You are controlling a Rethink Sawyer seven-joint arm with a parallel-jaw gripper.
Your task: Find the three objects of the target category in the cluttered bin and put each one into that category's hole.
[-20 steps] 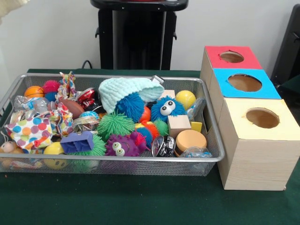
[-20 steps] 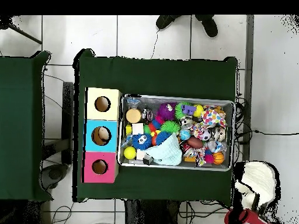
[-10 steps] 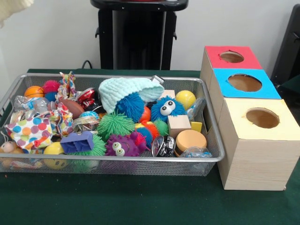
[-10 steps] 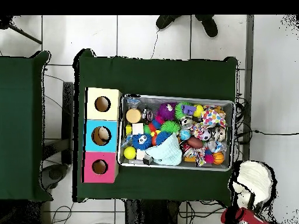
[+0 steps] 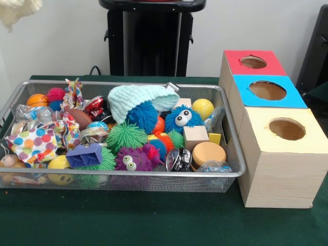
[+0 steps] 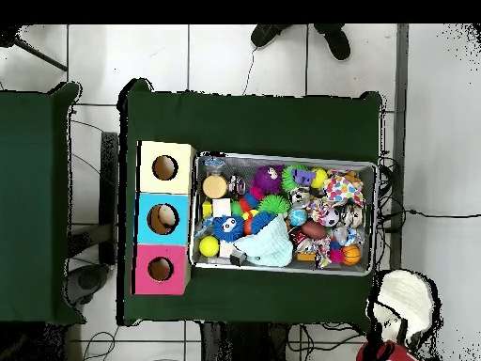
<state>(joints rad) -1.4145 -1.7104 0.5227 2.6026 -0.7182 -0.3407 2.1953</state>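
The silver wire-mesh bin point(image 5: 154, 174) is full of toys: spiky balls, a mint knitted hat point(image 5: 136, 98), a blue fuzzy ball with eyes point(image 5: 182, 119), wooden blocks and cloth pieces. It also shows in the overhead view point(image 6: 282, 156). Three wooden boxes stand beside it, with a red top point(image 5: 253, 62), a blue top point(image 5: 266, 91) and a yellow top point(image 5: 287, 129), each with a round hole. A cream knitted thing point(image 6: 406, 299) hangs off the table's corner, above the red arm point(image 6: 390, 353). It hides the gripper. The cream thing also shows in the front view point(image 5: 18, 10).
The bin and boxes stand on a green cloth table point(image 5: 154, 220). A second green table point(image 6: 33, 202) stands apart at the overhead view's left. The black pedestal point(image 5: 151, 38) rises behind the bin. A person's shoes point(image 6: 301, 38) show at the overhead view's top.
The cream knitted thing and the red arm have shifted slightly toward the robot's base in the overhead view, and more of the cream thing shows in the front view's corner. The bin's contents have not moved.
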